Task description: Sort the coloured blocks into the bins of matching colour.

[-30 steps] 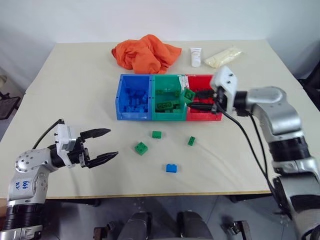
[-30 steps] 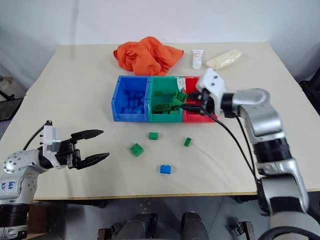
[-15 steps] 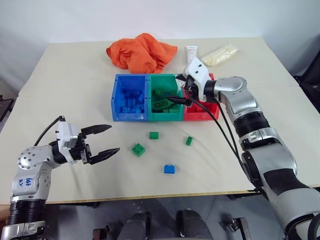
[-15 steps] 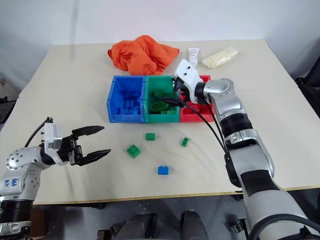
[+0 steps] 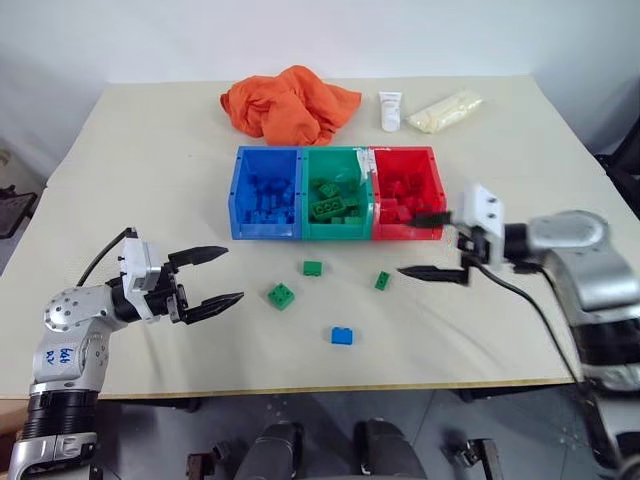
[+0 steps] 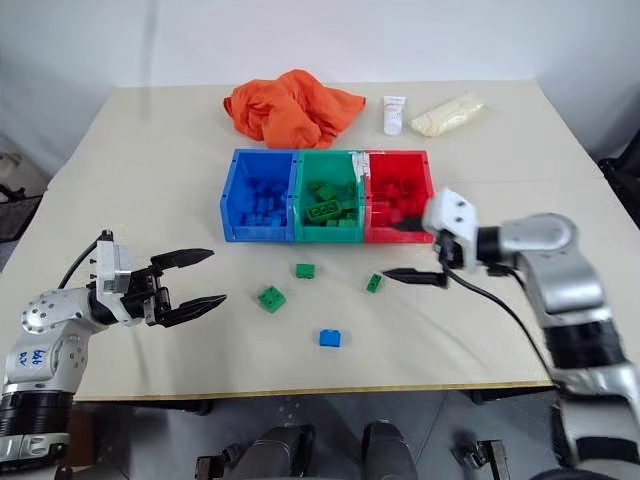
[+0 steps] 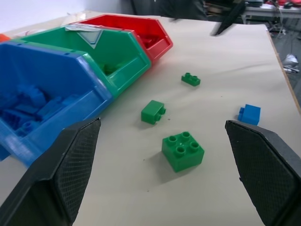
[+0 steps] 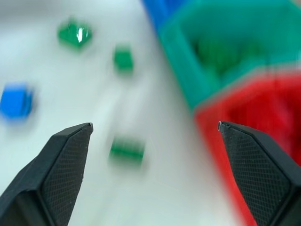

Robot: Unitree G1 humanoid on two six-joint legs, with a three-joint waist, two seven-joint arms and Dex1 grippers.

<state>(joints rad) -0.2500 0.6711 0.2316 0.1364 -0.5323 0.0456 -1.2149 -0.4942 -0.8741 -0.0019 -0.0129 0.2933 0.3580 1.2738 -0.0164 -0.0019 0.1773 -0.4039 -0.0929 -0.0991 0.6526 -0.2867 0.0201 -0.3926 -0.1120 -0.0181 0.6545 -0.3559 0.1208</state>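
Over on your left, your left gripper (image 5: 215, 277) is hovering just above the table (image 5: 130, 160) with its two black fingers spread wide and nothing between them, pointing across toward the loose bricks. Moving right, a square green block (image 5: 281, 295) is sitting on the table nearest that gripper, and a smaller green block (image 5: 313, 268) is lying just beyond it, closer to the bins. In front of those, toward the near edge, the one blue block (image 5: 343, 336) is lying on its own. Behind them the three joined bins are standing in a row — the blue bin (image 5: 238, 190) on the left with blue bricks inside, the green bin (image 5: 307, 210) in the middle holding green bricks, the red bin (image 5: 435, 180) on the right. Further back, an orange cloth (image 5: 290, 103) is lying crumpled, with a white tube (image 5: 390, 111) and a pale bag (image 5: 446, 111) beside it. A third green block (image 5: 383, 281) is lying in front of the red bin, and just right of it your right gripper (image 5: 430, 245) is hanging over the table in front of the red bin's corner — jaws gaping wide, carrying nothing.
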